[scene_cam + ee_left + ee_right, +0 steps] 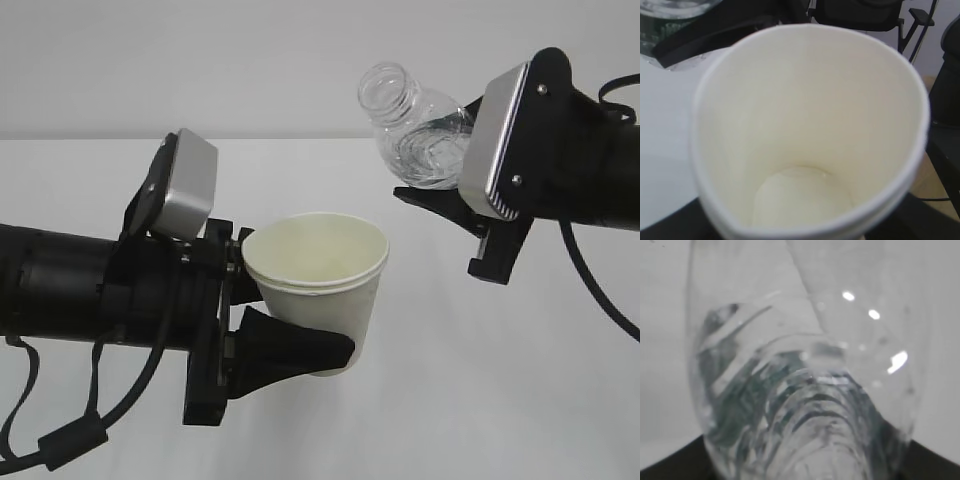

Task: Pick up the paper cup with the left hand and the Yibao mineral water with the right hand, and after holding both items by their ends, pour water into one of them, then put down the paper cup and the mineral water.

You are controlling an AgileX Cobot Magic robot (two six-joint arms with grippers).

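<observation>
Exterior view: left gripper (300, 330) comes in from the left, fingers clamped on the lower part of the paper cup (318, 280), one black finger (300, 350) wrapping the near side at the base. Cup is upright, lifted off the white table (450, 400), mouth open to the top. Looks like two nested cups, double rim line visible. Right gripper (440, 185) comes in from the upper right, closed on the water bottle (415, 125), holding it by its lower end. Bottle is tilted, open neck pointing up-left, higher than the cup and up-right of it, not touching. Some water sits in the bottle near the gripper. Grey block (185, 185) on the left gripper body, another grey block (495, 140) on the right.

Left wrist view: cup (805, 125) fills the frame, seen from above into its inside. Can't tell if liquid is at the bottom. Bottle (667, 20) sits top left, blurred. Gripper jaws mostly hidden under the cup.

Right wrist view: bottle (800, 390) up close, clear ribbed plastic with water inside, held between the dark jaws at the frame bottom.
</observation>
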